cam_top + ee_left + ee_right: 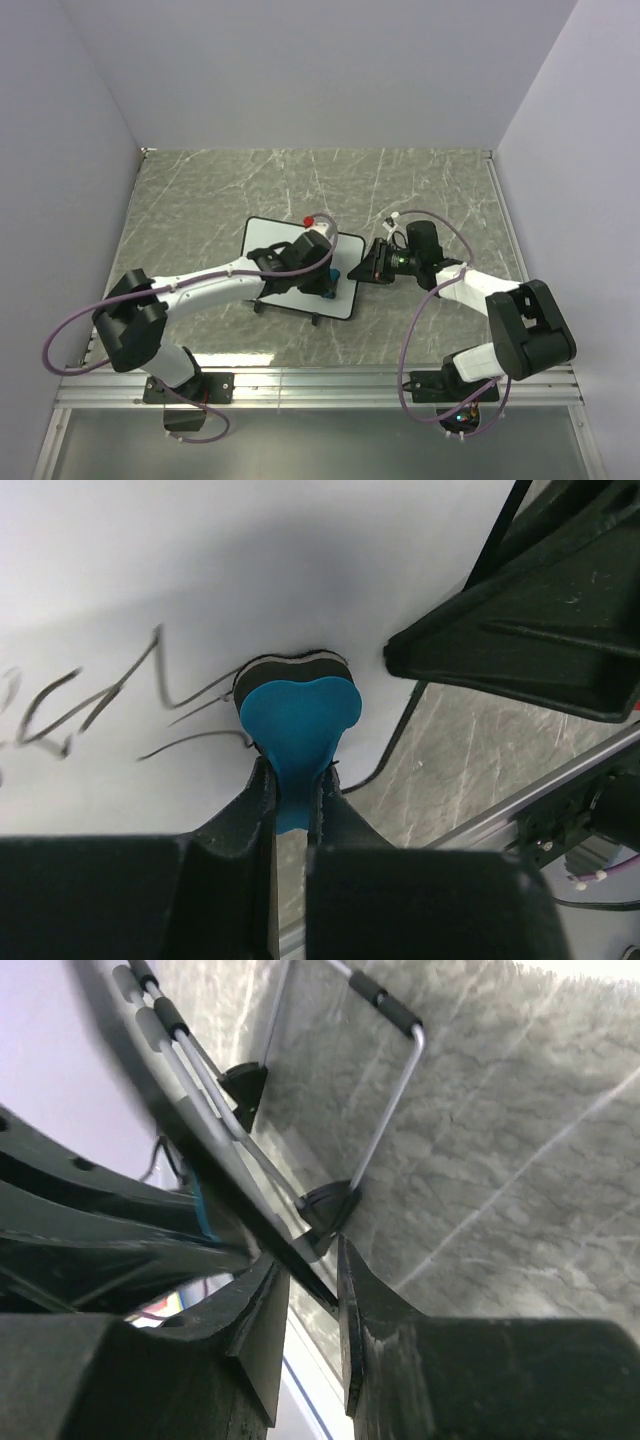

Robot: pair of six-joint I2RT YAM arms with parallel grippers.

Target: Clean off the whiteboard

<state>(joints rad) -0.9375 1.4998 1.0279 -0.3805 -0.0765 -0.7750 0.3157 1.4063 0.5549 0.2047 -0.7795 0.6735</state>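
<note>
The whiteboard [272,240] stands on small black feet at the middle of the marble table. In the left wrist view its white face [200,580] carries a dark scribble [90,705] at the left. My left gripper [327,274] is shut on the blue eraser [298,715], which presses on the board near its right edge and the end of the scribble. My right gripper [358,269] is shut on the board's right edge. The black rim [290,1260] runs between its fingers. Its finger [520,640] shows in the left wrist view.
A small red-and-white part of my left wrist shows over the board's far edge. The board's wire stand [390,1090] shows under it. An aluminium rail [320,385] runs along the table's near edge. Walls close the left, back and right sides.
</note>
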